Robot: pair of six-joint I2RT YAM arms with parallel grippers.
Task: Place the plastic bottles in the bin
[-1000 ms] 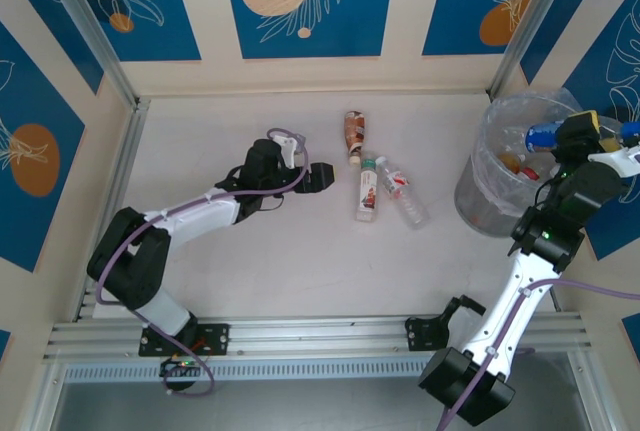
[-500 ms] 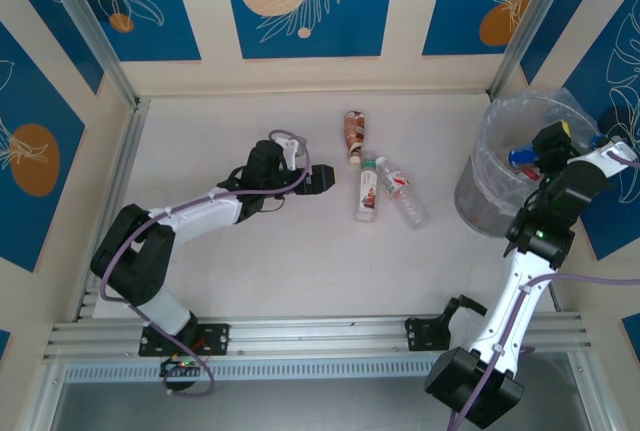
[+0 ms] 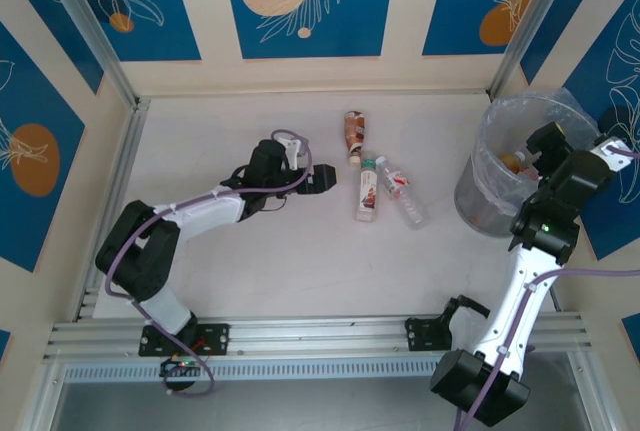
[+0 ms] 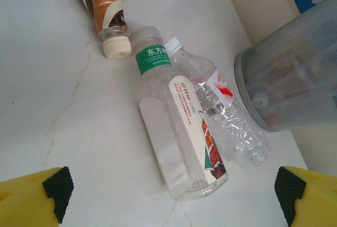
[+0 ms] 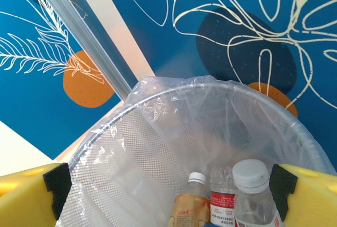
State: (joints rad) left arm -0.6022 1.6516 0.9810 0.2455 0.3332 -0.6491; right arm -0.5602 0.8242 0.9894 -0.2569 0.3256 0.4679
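The empty, gaping left hand (image 3: 322,179) is facing 3 plastic bottles (image 3: 367,191) on the white bench (image 3: 250,271) and is short of the clear green-labelled bottle (image 4: 179,132); the right hand (image 3: 545,143) is gaping over the bag-lined round bin (image 3: 478,201).

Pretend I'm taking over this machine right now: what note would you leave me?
Left gripper: fingers open, empty, low over the table, pointing at the loose bottles.
Right gripper: fingers open, empty, above the bin.
Done: at least three binned bottles lie inside it.
To do: the brown bottle, the green-banded bottle and the crumpled clear bottle lie close together on the table.
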